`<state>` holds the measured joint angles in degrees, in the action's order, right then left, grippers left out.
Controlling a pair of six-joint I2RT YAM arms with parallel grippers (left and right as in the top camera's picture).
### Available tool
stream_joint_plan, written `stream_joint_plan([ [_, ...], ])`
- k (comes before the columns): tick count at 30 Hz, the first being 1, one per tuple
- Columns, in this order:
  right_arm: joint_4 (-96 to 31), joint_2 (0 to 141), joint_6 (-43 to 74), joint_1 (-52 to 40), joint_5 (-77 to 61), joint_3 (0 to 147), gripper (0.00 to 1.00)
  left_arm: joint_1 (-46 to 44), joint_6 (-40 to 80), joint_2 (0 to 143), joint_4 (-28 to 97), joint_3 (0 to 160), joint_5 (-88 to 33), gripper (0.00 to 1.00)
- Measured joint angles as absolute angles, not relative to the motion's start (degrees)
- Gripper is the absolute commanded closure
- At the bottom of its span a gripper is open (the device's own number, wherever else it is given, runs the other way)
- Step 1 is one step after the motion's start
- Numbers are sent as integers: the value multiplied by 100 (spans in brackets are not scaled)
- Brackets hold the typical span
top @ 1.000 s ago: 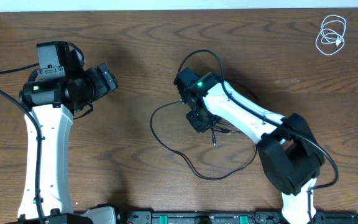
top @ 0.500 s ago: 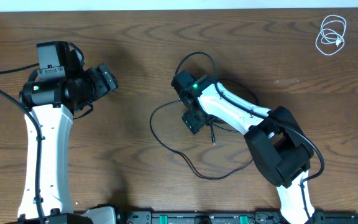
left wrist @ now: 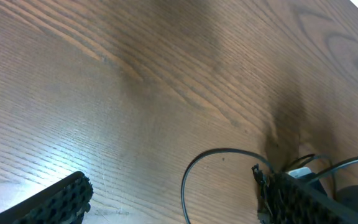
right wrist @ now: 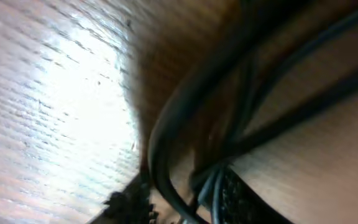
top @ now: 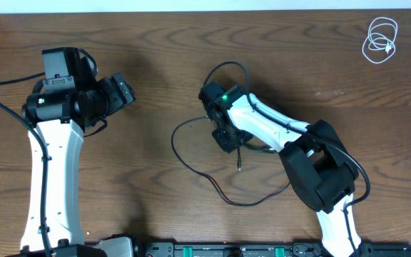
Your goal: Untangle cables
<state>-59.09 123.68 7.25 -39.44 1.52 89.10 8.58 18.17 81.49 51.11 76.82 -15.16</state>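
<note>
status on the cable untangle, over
Left end effector open. Right end effector down on thin black cable, grip unclear. Coiled white cable apart, far corner. Nothing blocking.

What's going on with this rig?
The right end effector is down on the black cable mid-table, with strands between its fingers; whether it is gripping them is unclear. The left end effector hangs open over the table, holding nothing. The white cable lies coiled in the far right corner, apart.
</note>
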Motion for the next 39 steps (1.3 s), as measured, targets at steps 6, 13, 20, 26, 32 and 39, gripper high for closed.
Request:
stream_joint_plan([
  [6,-5953,12370,731,-3918,93,8910,97,858,1817,8149,5109,7682,-1516,9],
  [13,-6171,12429,731,-3907,-21,9043,99,858,1817,8149,5109,7682,-1514,9],
  [20,-6855,12510,604,-3883,-148,9786,99,858,1817,8149,5111,7682,-1516,9],
  [26,-7203,12239,368,-3732,-419,10532,99,858,1817,8149,5118,7682,-1516,9],
  [32,-7297,11288,117,-3288,-1011,10995,99,858,1817,8152,5116,7682,-1516,9],
  [39,-7376,9926,12,-2338,-1599,11166,99,858,1817,8152,5116,7682,-1514,9],
])
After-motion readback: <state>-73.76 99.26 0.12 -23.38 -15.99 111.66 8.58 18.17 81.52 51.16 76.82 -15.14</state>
